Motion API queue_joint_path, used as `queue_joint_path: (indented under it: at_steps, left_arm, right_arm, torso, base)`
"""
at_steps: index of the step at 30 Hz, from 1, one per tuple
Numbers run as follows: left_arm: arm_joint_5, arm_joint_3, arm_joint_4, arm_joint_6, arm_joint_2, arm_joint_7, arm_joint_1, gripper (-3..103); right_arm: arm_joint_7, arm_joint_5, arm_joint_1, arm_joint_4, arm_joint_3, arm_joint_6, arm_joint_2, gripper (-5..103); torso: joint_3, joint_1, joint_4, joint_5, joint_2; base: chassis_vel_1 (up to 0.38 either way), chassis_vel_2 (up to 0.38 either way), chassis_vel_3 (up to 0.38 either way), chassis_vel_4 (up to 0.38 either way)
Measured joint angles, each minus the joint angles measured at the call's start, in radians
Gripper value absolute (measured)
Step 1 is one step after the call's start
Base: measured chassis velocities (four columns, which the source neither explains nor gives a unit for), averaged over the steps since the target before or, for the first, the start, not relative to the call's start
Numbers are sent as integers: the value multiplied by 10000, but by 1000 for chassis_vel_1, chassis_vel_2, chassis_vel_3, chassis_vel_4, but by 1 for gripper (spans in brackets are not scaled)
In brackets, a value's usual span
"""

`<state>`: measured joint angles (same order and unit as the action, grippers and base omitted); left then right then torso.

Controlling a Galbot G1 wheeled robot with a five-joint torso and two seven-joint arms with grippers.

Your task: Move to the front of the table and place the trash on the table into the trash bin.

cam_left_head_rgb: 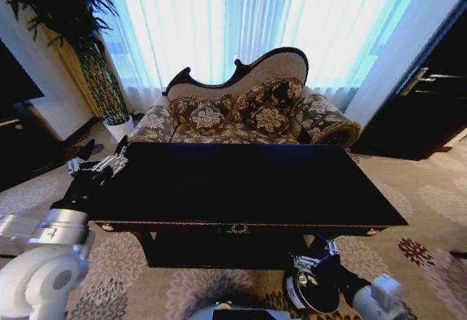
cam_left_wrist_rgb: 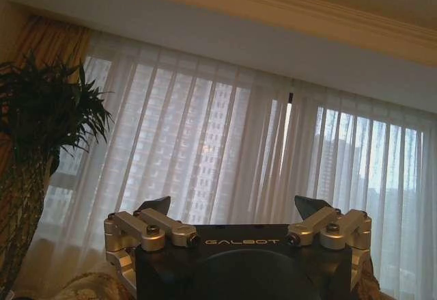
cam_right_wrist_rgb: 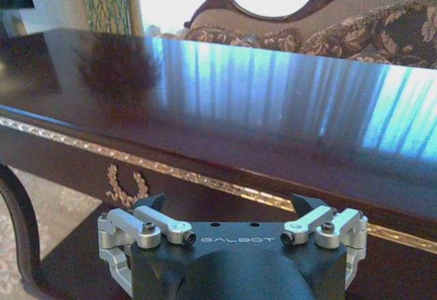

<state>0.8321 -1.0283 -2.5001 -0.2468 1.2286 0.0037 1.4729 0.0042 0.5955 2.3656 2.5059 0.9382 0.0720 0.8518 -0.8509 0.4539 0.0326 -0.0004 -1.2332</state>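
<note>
Down low by the desk's front edge, the right gripper [cam_left_head_rgb: 315, 265] has its fingers spread apart, holding nothing. Up at the desk's [cam_left_head_rgb: 241, 181] left corner, the left gripper [cam_left_head_rgb: 97, 158] is released too. Behind sits a sofa [cam_left_head_rgb: 248, 112].

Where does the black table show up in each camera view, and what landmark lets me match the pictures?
Head view: the table spans the middle, its gold-trimmed front edge nearest the robot.
Left wrist view: no table; the left tool points up at the sheer curtains.
Right wrist view: glossy top and gold trim cross the picture above the right tool.
Shared landmark: the floral sofa behind the table.
</note>
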Motion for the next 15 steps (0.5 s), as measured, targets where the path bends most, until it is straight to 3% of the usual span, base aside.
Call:
queue_joint_path:
  at_steps: [4, 6, 7, 10, 15]
  left_arm:
    - [135, -150, 0, 0, 2, 1, 14, 100]
    - [335, -364, 0, -6, -36, -2, 57, 100]
    - [335, -364, 0, -6, -36, -2, 57, 100]
    - [555, -668, 0, -35, -146, -75, 120, 100]
    - [682, -773, 0, -171, -198, -292, 185, 100]
  right_arm:
    - [114, 1097, -706, 0, 171, 67, -9, 100]
    - [414, 2333, -1653, 0, 393, 298, 20, 100]
    - [414, 2333, -1653, 0, 393, 298, 20, 100]
    - [871, 3334, -3303, -12, 668, 453, 175, 100]
    - [1233, 3476, -4578, -26, 702, 209, 498, 100]
  torso:
    - [0, -1, 0, 2, 0]
    - [-1, 0, 0, 2, 0]
    - [-1, 0, 0, 2, 0]
    - [-1, 0, -3, 3, 0]
    - [-1, 0, -2, 1, 0]
  base:
    - [0, 0, 0, 0]
    - [0, 0, 0, 0]
    - [0, 0, 0, 0]
    - [0, 0, 0, 0]
    - [0, 0, 0, 0]
